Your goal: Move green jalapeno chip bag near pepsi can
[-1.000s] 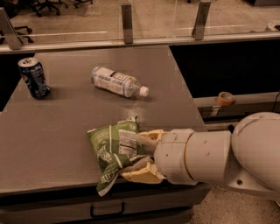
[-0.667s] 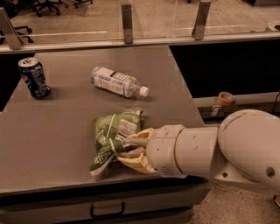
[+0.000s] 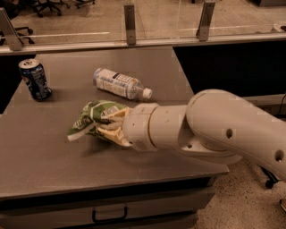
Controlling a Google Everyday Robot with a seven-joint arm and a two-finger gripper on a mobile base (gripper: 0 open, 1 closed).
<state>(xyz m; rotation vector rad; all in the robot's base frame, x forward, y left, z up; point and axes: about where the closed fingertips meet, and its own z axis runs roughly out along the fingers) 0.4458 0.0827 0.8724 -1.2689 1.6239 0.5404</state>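
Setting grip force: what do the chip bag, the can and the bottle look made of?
Green jalapeno chip bag: thin glossy foil or plastic film, judging by its crumples; the claw, over the table, is shut on it. Pepsi can: likely painted metal, silvery top. Bottle: clear plastic, white label.

A grey-brown table (image 3: 53, 170) fills the left and middle, with a drawer handle (image 3: 109, 215) below its front edge. Along the top runs a glass screen (image 3: 165, 18) on metal posts (image 3: 130, 22), with chair bases (image 3: 49, 5) behind it at upper left. Speckled floor (image 3: 241, 201) shows at lower right. The gripper (image 3: 111, 127) clasps the bag (image 3: 89, 120) left of centre.
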